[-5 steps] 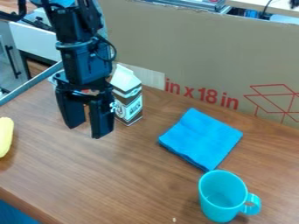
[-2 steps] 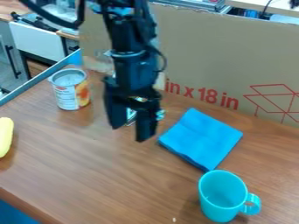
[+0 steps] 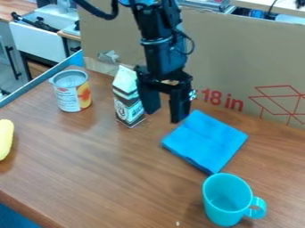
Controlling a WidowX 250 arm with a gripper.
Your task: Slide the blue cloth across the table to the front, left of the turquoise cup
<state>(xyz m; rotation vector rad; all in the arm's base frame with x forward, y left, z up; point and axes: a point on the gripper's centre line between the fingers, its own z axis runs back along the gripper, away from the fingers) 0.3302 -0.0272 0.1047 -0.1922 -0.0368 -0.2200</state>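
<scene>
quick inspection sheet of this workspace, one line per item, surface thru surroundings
surface: wood-look table, small pale speck near the front edge
things nearest the gripper: blue cloth folded and lying flat; carton upright
clutter: can upright toward the back left; cup upright, handle toward the right; yellow thing partly cut off at the left edge
gripper: hangs between carton and cloth, fingers apart, nothing between them
cables: black cable looping beside the upper arm; whether it is snagged cannot be told
surroundings: cardboard with red print standing behind the table
spills: nothing seen
</scene>
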